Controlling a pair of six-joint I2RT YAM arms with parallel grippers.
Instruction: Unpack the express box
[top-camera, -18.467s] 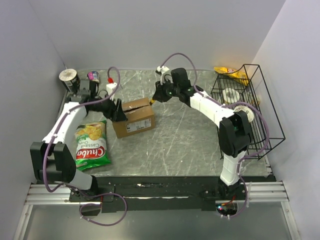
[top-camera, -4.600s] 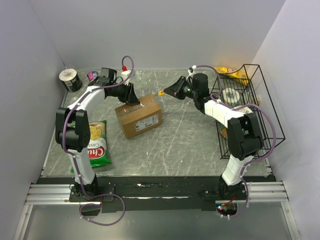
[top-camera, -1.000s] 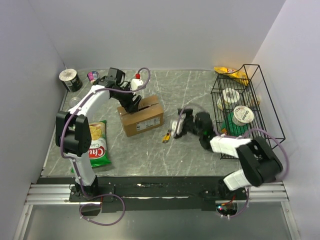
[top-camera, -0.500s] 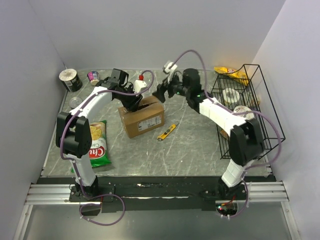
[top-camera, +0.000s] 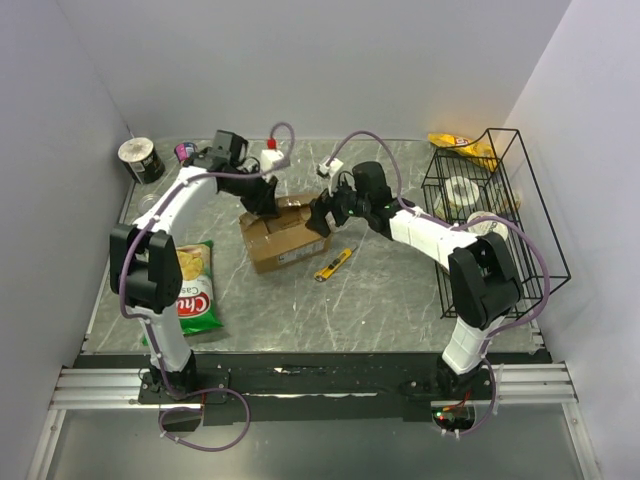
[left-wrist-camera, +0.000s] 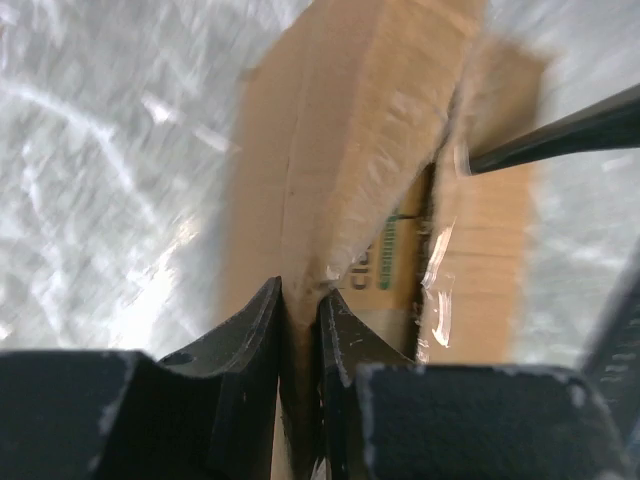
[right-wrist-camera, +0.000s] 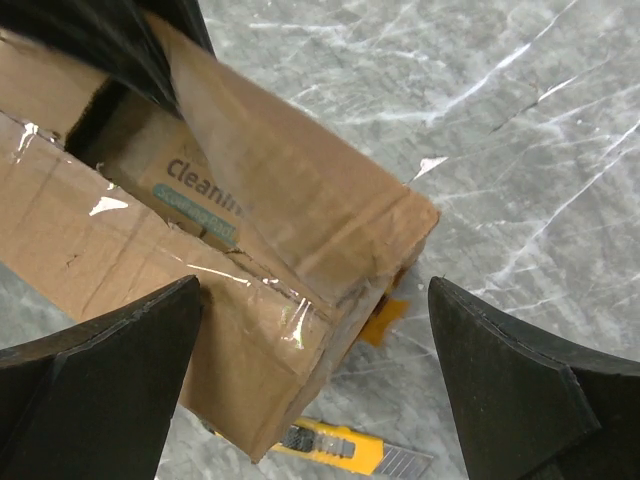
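The express box (top-camera: 285, 235) is a brown taped carton left of the table's middle. Its top seam is split, and a pack printed "Cleaning" (right-wrist-camera: 195, 190) shows inside. My left gripper (top-camera: 262, 196) is shut on the box's far flap (left-wrist-camera: 330, 180), with the cardboard edge pinched between both fingers (left-wrist-camera: 255, 330). My right gripper (right-wrist-camera: 312, 300) hangs wide open over the box's right end (right-wrist-camera: 390, 235), with nothing between its fingers. In the top view that right gripper (top-camera: 322, 214) sits just above the box's right corner.
A yellow utility knife (top-camera: 333, 264) lies on the table just right of the box, its blade out (right-wrist-camera: 345, 455). A green chips bag (top-camera: 190, 290) lies at the left. A black wire basket (top-camera: 500, 215) holding tubs stands at the right. Two cans (top-camera: 140, 160) stand at the back left.
My left gripper has closed on the far flap. My right arm rose from the table beside the knife, swung to the back, then came down over the box's right end.
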